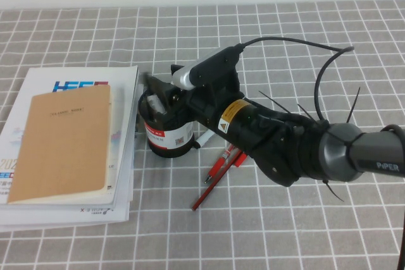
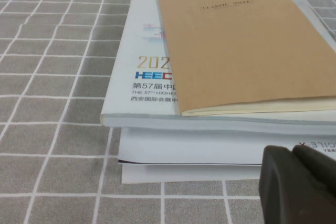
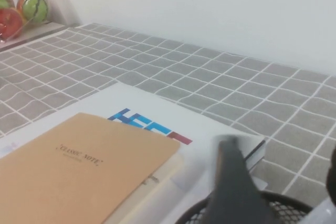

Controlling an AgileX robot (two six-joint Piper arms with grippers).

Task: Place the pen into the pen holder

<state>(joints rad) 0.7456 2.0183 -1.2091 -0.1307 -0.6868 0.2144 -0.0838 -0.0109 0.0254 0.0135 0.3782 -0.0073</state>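
At the left of the high view a brown notebook (image 1: 63, 143) is seen lying on a stack of white booklets (image 1: 123, 156) on the tiled worktop (image 1: 63, 30). The left hand (image 2: 299, 184) is shown only at the lower right of its wrist view, near the stack; whether it is open cannot be told. At centre, the pen holder (image 1: 166, 136), a black mesh cup with a red-and-white label, is stood just beside the booklets. The right hand (image 1: 158, 93) is held directly over its mouth; its grip cannot be told. The pen is not clearly seen, so whether it is dropped is judged undecided. To the right, a red pen (image 1: 215, 181) is left lying on the worktop
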